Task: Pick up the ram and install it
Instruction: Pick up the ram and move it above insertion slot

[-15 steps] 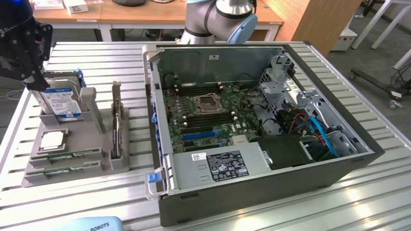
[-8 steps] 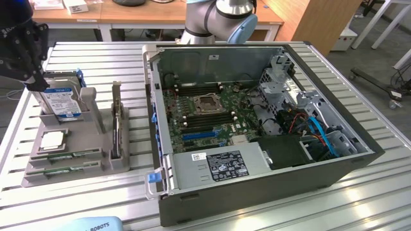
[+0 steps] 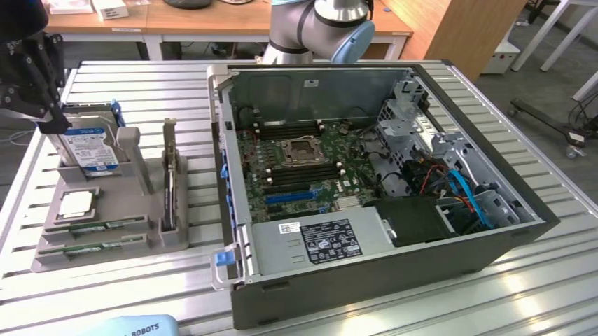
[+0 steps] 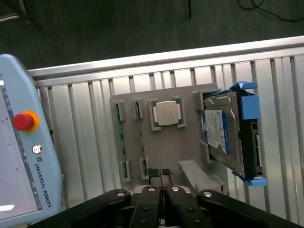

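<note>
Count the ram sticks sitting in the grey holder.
2. Both stand on edge, side by side, in the grey holder: one ram stick next to the CPU chip, the other ram stick beside it, toward the holder's edge. None can be seen inside the computer case.

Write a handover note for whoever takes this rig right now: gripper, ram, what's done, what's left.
Gripper: shut, holding nothing, hovering above the grey holder.
Ram: first ram stick and second ram stick both stand in their holder slots, next to the CPU chip.
Done: nothing yet; neither stick is lifted.
Left: the whole job, picking up the ram and seating it on the motherboard in the open case.
</note>
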You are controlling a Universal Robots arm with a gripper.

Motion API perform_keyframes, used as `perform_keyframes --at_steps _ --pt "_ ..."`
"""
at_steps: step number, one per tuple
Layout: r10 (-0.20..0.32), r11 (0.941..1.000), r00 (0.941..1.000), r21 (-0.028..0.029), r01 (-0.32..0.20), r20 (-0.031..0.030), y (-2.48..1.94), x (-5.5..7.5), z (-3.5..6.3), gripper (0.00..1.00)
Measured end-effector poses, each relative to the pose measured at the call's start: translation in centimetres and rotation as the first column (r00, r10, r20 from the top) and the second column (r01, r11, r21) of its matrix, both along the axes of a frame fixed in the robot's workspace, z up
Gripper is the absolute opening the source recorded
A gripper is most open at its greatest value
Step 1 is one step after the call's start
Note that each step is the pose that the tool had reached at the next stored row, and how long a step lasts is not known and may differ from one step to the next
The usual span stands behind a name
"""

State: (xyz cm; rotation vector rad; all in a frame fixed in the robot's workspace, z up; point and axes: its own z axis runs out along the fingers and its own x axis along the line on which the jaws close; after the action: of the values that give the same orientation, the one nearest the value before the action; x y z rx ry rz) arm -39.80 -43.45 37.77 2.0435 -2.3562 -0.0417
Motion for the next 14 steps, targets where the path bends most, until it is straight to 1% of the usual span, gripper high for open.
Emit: perform_keyframes --at_steps 1,7,12,14 --pt "0.008 1.0000 1.0000 -0.0002 -0.008 -0.0003 0.00 0.00 -0.01 0.10" --pt "0.016 0.9999 0.9999 -0.0002 -0.016 -0.0004 0.00 0.00 -0.01 0.10" --pt "0.067 0.9978 0.9978 -0.0001 -0.067 -0.0004 0.00 0.00 -0.03 0.10" --pt "0.078 0.9969 0.9969 -0.0002 -0.078 -0.0005 0.00 0.00 -0.03 0.10"
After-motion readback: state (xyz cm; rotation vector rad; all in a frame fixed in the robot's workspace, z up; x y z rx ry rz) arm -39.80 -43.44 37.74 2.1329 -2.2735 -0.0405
